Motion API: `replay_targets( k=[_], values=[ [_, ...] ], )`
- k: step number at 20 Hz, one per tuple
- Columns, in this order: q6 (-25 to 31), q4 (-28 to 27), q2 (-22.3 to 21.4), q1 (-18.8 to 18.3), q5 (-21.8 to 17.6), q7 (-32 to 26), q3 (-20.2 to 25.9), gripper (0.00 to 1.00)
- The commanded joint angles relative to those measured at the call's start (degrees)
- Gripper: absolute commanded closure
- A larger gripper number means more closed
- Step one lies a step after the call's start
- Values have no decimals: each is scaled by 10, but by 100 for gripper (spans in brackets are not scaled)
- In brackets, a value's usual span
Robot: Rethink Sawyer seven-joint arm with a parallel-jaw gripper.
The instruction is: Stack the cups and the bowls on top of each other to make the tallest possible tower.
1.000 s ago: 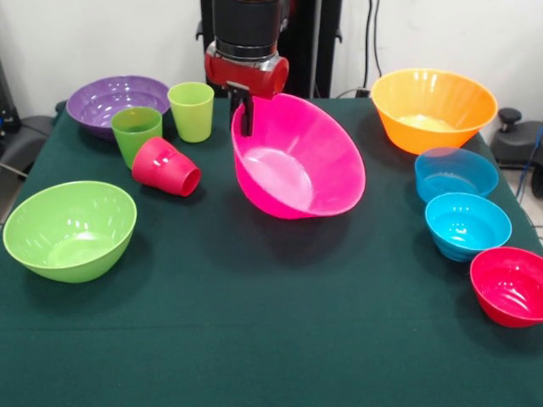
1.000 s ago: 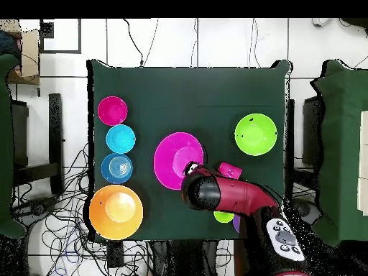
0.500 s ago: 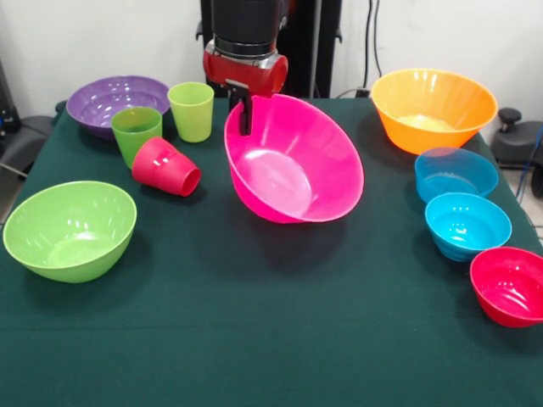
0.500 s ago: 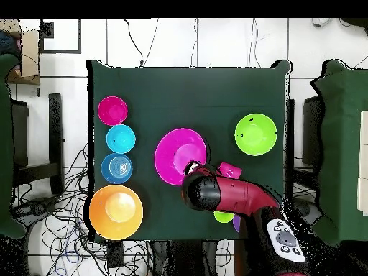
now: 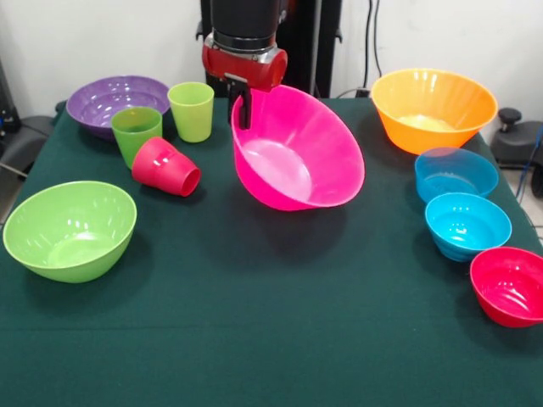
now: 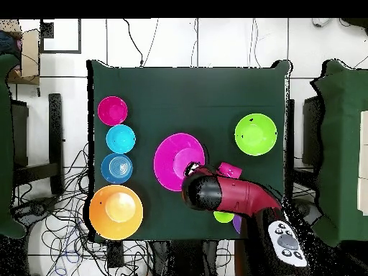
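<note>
The hand (image 5: 243, 108) pinches the far rim of the pink bowl (image 5: 297, 153), holding it tilted, mouth toward the camera, clear of the bench (image 5: 271, 339) (presumably for carrying to a stacking spot), marginally higher than a second ago; other bowls and cups unmoved.

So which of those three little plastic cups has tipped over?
The short red plastic cup. It lies on its side with its base facing the camera, while the green plastic cup and the lime-green plastic cup behind it stand upright.
</note>
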Motion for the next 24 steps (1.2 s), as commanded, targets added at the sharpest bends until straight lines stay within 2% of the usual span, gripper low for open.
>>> replay_targets(
  k=[1, 11, 17, 24],
  values=[
    [87, 13, -22, 5, 0, 9, 17, 100],
    [120, 11, -39, -5, -7, -4, 17, 100],
    [108, 7, -33, -15, -16, -6, 17, 100],
    [81, -29, -33, 45, -58, 28, -55, 100]
  ],
)
